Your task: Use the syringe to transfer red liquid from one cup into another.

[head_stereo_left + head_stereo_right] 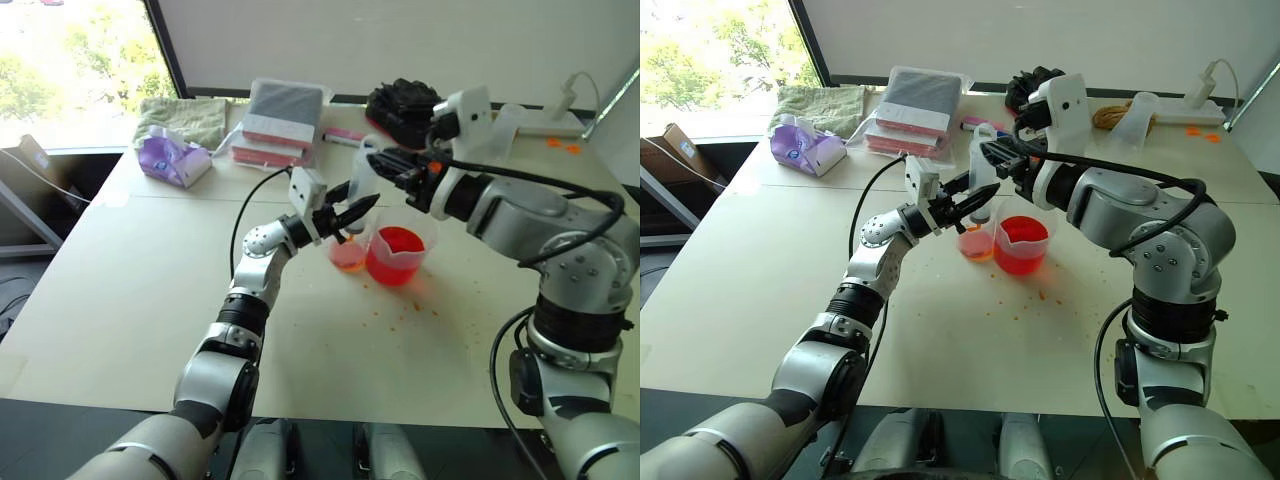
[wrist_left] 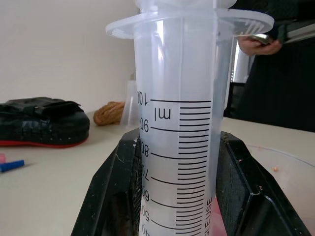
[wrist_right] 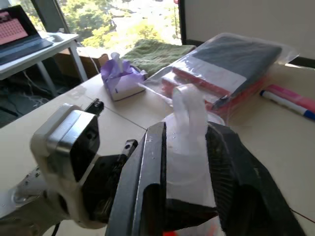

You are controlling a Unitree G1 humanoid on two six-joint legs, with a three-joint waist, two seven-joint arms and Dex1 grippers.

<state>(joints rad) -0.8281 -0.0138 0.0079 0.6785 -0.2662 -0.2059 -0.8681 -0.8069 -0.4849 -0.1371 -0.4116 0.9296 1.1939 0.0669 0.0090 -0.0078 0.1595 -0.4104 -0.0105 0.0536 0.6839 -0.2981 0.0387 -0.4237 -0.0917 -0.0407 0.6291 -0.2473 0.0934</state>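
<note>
My left gripper [image 1: 345, 213] clamps the syringe [image 2: 179, 123] upright above the small cup [image 1: 348, 255], my right gripper [image 3: 189, 162] loosely straddling its plunger [image 3: 189, 110]; a crooked push could spill red liquid [image 1: 397, 252] on the tabletop [image 1: 150, 290].

— Where are the arms?
— Both reach to mid-desk; the left gripper [image 1: 962, 205] is clamped on the syringe [image 2: 179, 128] barrel.
— And the right?
— Right gripper [image 1: 392, 162] straddles the plunger top, level, pointing left.
</note>
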